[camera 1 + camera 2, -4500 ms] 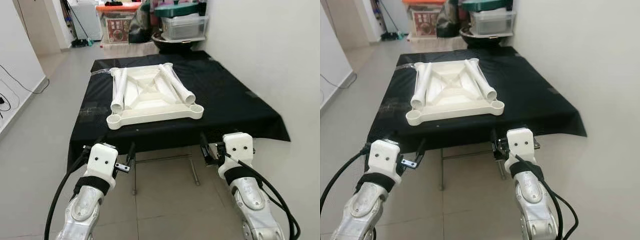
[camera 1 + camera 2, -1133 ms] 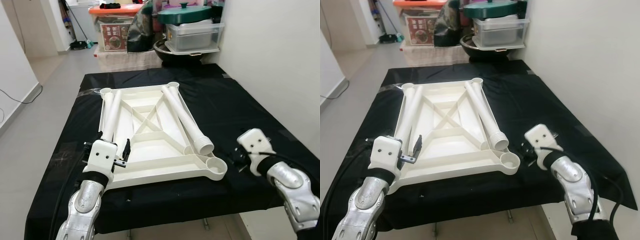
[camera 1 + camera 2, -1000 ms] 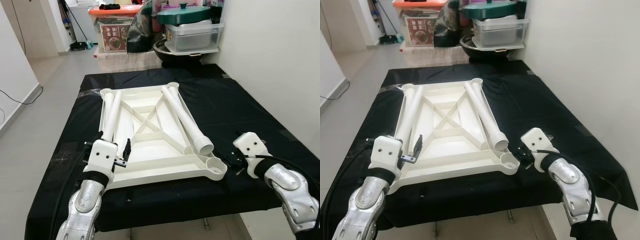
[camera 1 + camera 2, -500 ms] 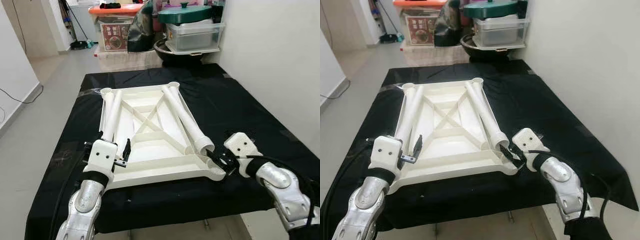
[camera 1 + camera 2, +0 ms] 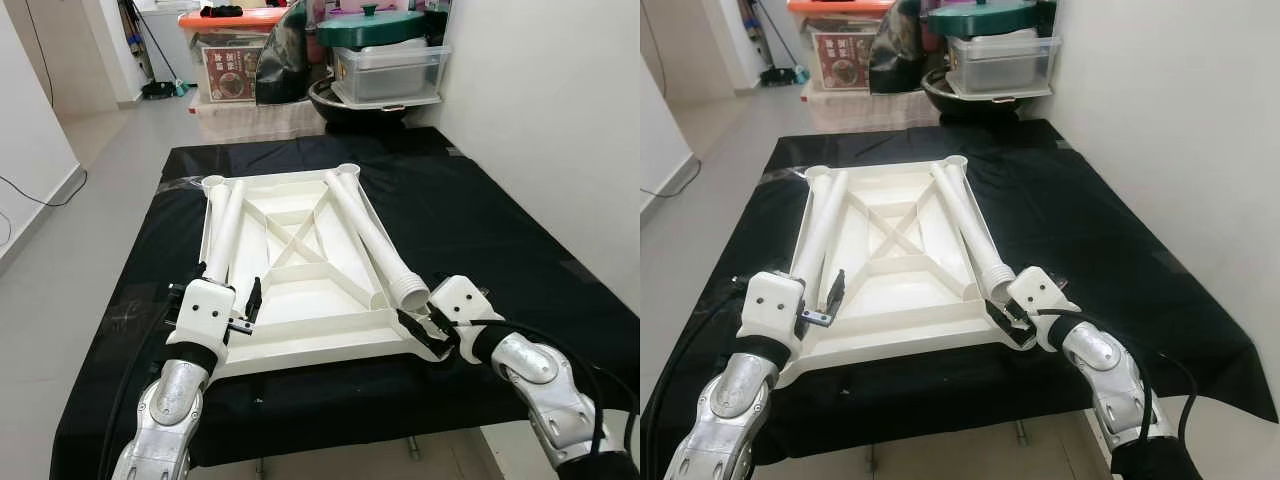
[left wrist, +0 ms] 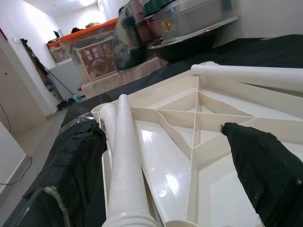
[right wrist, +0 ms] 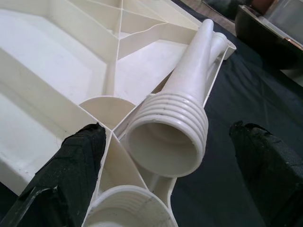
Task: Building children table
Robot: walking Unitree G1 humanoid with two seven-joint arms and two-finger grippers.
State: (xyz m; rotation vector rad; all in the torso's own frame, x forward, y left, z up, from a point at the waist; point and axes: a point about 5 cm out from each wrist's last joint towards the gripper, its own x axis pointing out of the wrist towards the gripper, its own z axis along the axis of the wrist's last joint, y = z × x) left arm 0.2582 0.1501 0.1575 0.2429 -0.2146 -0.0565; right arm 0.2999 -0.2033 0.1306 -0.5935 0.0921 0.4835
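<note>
Change: right gripper (image 7: 156,156) had closed in from beside the tabletop to the ribbed mouth of the right leg (image 5: 372,240).
Right gripper state: fingers apart, straddling that leg end, nothing gripped.
Left gripper (image 6: 156,156): fingers spread over the left leg (image 5: 222,232).
Tabletop (image 5: 300,300): upside down on the black cloth (image 5: 480,220).
Progress: no leg screwed in yet.

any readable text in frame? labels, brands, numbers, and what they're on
Nothing legible.
Red label on the clear storage box beyond the black table: print too small and blurred to read.
White tabletop, its loose legs: no markings.
Left tool, right tool: no markings.
</note>
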